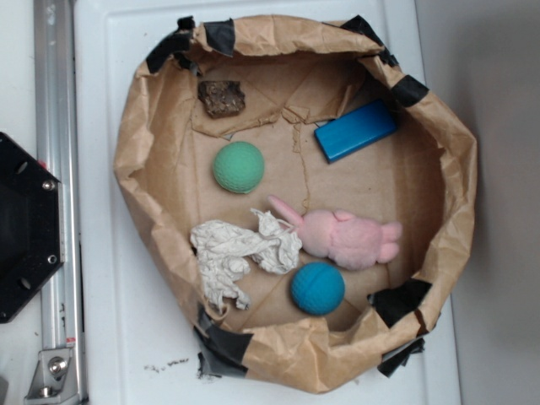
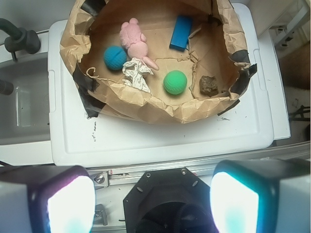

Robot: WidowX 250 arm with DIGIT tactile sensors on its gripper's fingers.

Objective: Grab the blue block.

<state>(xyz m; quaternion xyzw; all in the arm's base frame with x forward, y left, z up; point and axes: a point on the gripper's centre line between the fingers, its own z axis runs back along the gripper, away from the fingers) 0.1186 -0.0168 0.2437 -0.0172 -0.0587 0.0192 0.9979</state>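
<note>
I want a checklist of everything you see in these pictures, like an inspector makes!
Surface: white lid holding a brown paper nest patched with black tape.
Job's things: blue block lying flat near the nest's wall, nothing on it.
Clutter: green ball, teal ball, pink bunny, white rag touching the bunny, brown chunk.
Grippers: gripper open, empty, far from the nest; only its fingers show.
Cables: dark ones at the wrist view's right edge.
Surroundings: metal rail, black base.
</note>
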